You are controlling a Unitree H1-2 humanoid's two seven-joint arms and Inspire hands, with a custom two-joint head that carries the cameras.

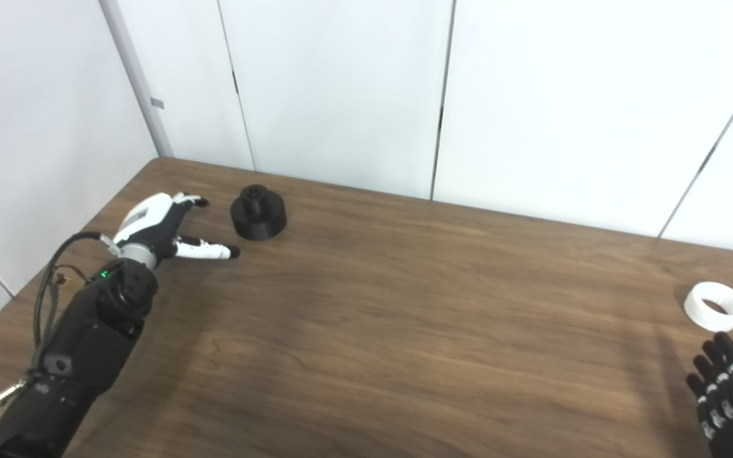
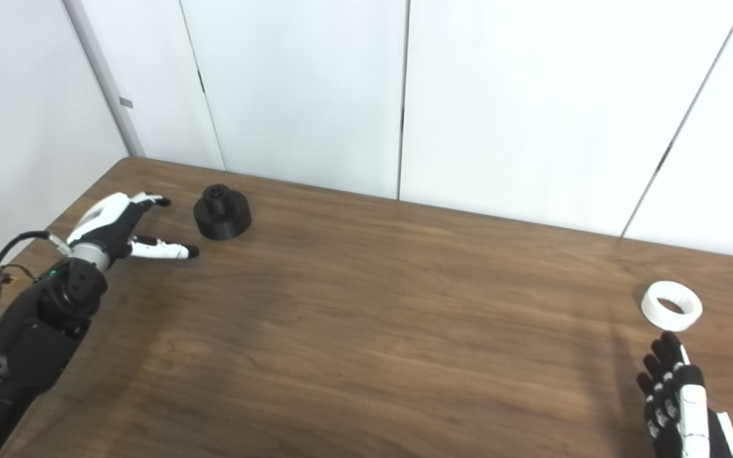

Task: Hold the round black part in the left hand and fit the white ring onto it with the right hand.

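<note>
Both hands spread, empty: left hand should wrap the round black plastic part at its 3 o'clock squarely; right hand takes the white plastic ring at 12

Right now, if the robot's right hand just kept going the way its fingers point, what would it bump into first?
Most likely the white plastic ring. The open right hand points up the brown wooden table, and the ring lies just beyond its fingertips, with bare wood between. Its height above the table is unclear, so it might pass over.
</note>
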